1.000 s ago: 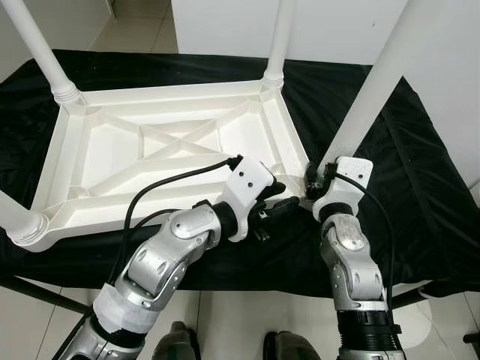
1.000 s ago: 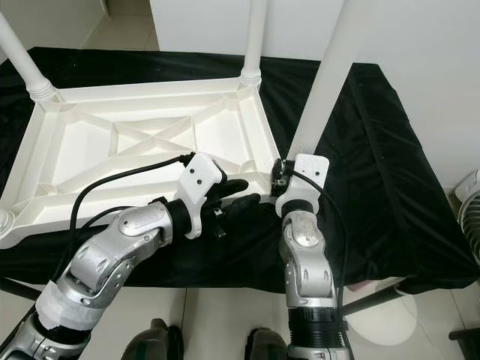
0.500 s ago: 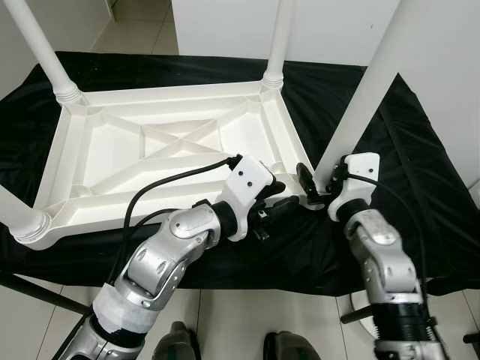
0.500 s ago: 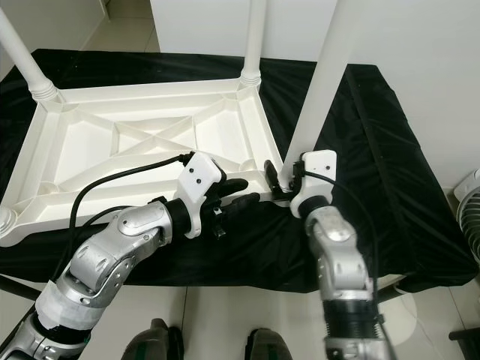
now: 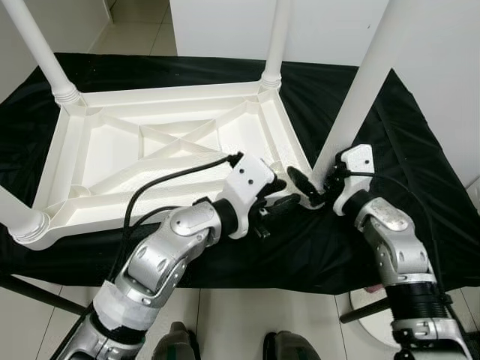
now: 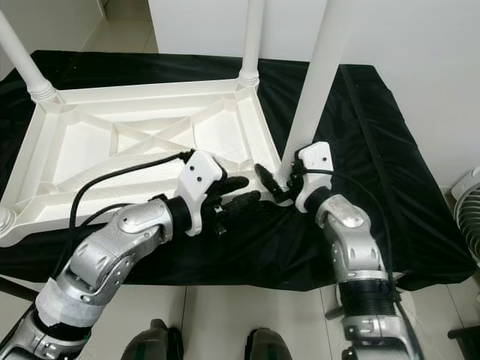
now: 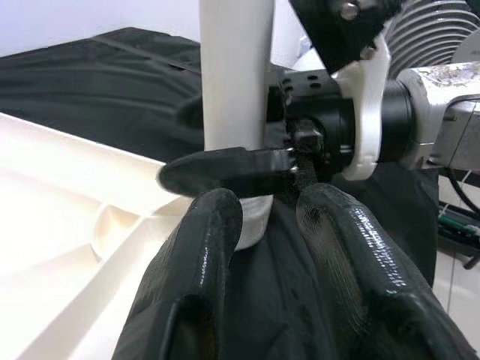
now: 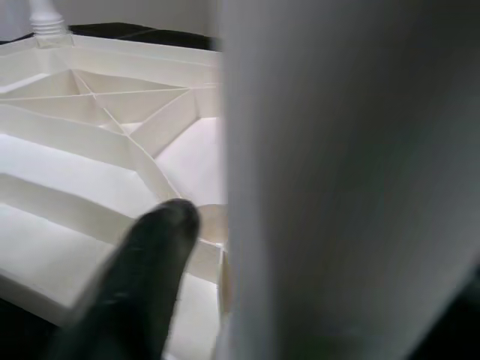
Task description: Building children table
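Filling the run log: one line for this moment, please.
right hand: open around table leg base | left hand: beside it, open | tabletop: upside down

Upturned white table (image 5: 150,150), right claw (image 5: 311,193) seemingly around near leg (image 5: 358,90), left claw (image 5: 281,201) beside.

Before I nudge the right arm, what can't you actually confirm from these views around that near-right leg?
- Leg socket: the base of the near-right leg is covered by the right gripper in both eye views, so its seating in the tabletop is unclear.
- Right gripper's far finger: hidden behind the leg; grip contact cannot be judged.
- Right wrist view: the leg is blurred and blocks most of it.
- Leg tops: cut off by the upper edge.
- Left gripper: hovers over the black cloth; jaws' gap unclear.
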